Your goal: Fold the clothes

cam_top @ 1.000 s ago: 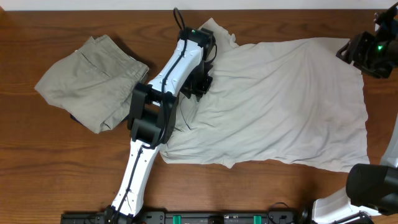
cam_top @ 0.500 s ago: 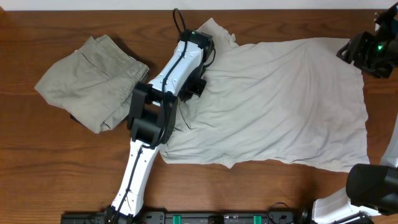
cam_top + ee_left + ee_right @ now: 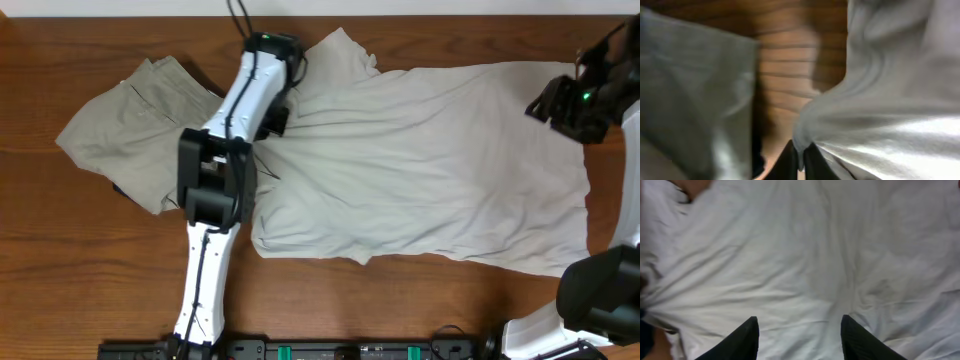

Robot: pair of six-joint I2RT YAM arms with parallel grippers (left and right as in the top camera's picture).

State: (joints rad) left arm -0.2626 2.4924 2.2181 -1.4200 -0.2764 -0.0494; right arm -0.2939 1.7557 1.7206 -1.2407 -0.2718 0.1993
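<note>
left gripper (image 3: 800, 151) clenched on t-shirt (image 3: 430, 170) edge, wrist view blurred; right gripper (image 3: 799, 322) spread above it, holding nothing; trousers (image 3: 125, 135) partly hidden behind left arm (image 3: 232, 112).

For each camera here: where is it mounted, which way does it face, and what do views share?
Overhead: above the table, looking straight down; both arms, shirt, trousers show.
Left wrist: low, facing along the table; left pincer shut on a shirt fold at bottom.
Right wrist: above the shirt, looking down; open right pincer at bottom.
Shared: the shirt, in all three.
</note>
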